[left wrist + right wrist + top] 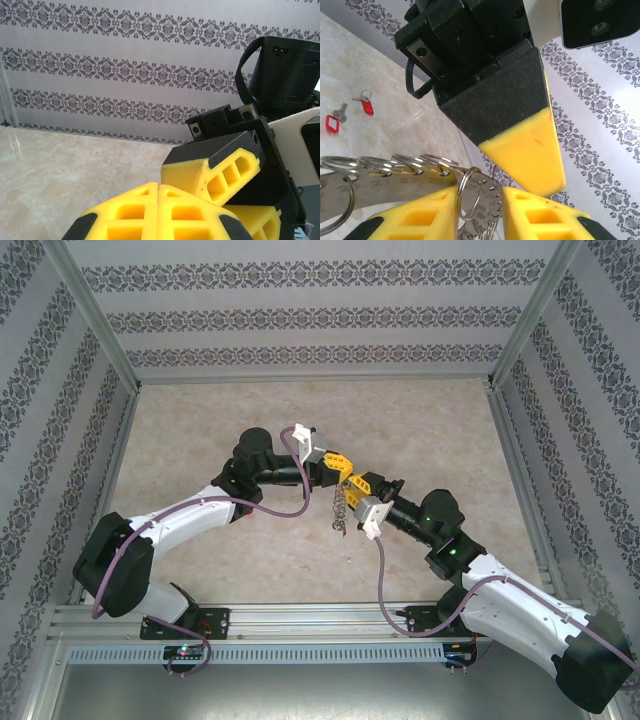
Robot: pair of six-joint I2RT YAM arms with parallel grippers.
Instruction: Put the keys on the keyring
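Keyring (395, 184) between parted right gripper (480, 205) fingers; left gripper (159, 192) closed.

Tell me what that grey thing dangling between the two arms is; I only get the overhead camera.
Observer: The right wrist camera shows the keyring up close: a flat metal strip lined with small split rings.
Operator: Any loose keys around?
Observer: Yes, a red-tagged key and a second key, also red-tagged, lie on the table, left in that view.
Operator: Is the left pincer open?
Observer: No, its own camera shows the left pincer shut, fingers pressed together.
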